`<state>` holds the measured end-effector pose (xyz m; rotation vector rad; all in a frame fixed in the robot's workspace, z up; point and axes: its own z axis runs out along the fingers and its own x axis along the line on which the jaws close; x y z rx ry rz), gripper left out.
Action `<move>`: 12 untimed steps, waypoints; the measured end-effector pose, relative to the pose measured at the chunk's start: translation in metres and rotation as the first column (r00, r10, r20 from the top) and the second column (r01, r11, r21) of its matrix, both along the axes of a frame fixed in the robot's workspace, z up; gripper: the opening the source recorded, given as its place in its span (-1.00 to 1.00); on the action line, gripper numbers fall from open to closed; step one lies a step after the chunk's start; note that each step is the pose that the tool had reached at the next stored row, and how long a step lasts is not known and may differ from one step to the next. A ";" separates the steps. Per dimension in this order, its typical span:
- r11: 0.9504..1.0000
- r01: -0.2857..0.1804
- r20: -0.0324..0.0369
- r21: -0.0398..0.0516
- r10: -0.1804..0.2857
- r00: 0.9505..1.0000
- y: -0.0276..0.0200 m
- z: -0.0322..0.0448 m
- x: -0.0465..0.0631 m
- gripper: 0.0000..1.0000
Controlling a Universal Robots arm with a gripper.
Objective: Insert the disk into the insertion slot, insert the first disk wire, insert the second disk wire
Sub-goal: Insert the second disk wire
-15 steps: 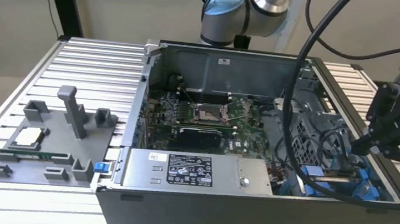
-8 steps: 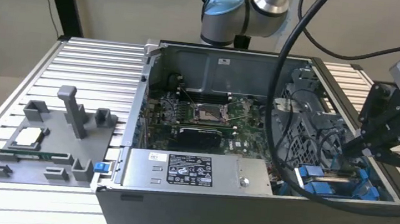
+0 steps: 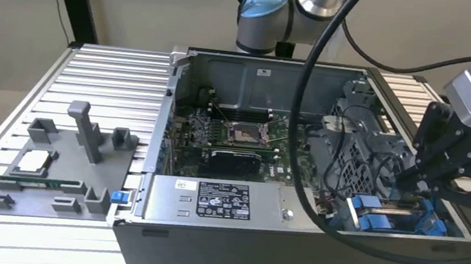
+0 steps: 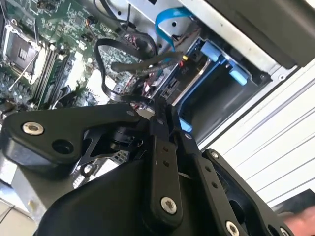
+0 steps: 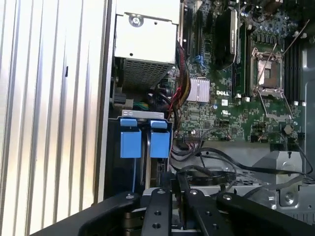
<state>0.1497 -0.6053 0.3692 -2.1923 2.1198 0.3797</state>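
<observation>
Ribbed aluminium table [image 3: 111, 66]; hand [image 3: 405, 186], fingers pressed together, at insertion slot [image 3: 384, 216].

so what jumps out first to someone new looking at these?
The open computer case on the slatted table, its green motherboard exposed. Next, the bright blue tabs at the drive cage on the exterior view's right, where the black tool hangs close, fingers pinched together in the second wrist view. A grey fixture tray sits on the exterior view's left.
</observation>
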 end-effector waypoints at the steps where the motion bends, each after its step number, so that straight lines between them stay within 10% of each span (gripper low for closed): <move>1: 1.000 0.000 0.003 0.000 0.000 1.000 -0.0009 0.0000 -0.003 -1.00; 10: 1.000 0.000 0.005 0.000 0.000 1.000 -0.0017 0.0000 -0.005 -1.00; 12: 1.000 0.000 0.016 0.000 0.000 1.000 -0.0017 0.0000 -0.006 -1.00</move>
